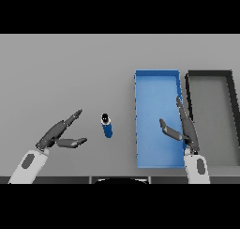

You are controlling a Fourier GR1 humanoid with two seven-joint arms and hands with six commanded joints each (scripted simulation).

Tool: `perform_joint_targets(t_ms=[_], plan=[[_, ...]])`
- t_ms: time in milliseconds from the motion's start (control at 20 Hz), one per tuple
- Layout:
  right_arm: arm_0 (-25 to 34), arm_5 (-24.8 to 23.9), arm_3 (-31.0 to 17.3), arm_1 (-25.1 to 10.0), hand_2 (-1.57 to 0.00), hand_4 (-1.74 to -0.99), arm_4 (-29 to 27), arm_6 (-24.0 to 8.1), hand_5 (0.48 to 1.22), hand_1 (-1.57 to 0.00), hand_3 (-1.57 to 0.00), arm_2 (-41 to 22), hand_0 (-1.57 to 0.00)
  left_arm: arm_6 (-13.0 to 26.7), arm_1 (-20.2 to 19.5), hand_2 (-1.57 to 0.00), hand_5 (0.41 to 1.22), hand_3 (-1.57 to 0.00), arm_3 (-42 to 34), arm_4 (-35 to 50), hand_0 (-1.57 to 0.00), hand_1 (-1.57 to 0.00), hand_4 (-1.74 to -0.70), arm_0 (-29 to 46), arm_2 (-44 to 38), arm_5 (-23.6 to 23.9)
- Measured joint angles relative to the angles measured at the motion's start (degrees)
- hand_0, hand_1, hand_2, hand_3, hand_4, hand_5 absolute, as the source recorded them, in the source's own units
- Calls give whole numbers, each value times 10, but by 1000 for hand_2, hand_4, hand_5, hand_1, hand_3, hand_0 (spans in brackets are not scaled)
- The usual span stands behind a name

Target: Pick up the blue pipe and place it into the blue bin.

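**Blue pipe on table, both hands open, bin unfilled**

While both hands hang open above the grey table, nothing is held by either.

Item 1, blue pipe: a short blue cylinder with a dark opening at its far end, lying on the table surface. It sits between the left hand and the blue bin, nearer the left hand's fingertips than the bin's wall, and touches neither.

Item 2, blue bin: a long rectangular tray with low blue walls, its long side running away from the robot, right of the pipe. No pipe lies inside it.

Item 3, dark bin: a tray of like shape with black walls and a grey floor, just beside the blue bin on its right, partly cut off at the view's right edge.

Item 4, left hand: enters from the lower left, fingers straight and pointing up towards the pipe, thumb spread out below them. Grasps nothing; a gap of bare table separates it from the pipe.

Item 5, right hand: enters from the lower right, over the blue bin's right wall. Fingers extended away from the robot, thumb spread left over the bin's floor. Grasps nothing.
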State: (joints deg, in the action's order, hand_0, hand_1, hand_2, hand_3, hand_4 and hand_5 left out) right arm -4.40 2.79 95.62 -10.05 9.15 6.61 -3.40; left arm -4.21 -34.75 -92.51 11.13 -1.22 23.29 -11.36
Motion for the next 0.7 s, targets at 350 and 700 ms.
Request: perform_joint_targets(t_ms=[350,700], plan=[[-2,-1,5,12,1,-1217,-2,-8,626,1,1,-5,1,14,70,1,456,1,20,-47,1,1,-1151,-20,59,7],[-1,-1,9,6,1,-1211,-4,-20,634,1,1,1,1,6,155,1,456,1,93,-67,1,1,-1120,-79,71,28]])
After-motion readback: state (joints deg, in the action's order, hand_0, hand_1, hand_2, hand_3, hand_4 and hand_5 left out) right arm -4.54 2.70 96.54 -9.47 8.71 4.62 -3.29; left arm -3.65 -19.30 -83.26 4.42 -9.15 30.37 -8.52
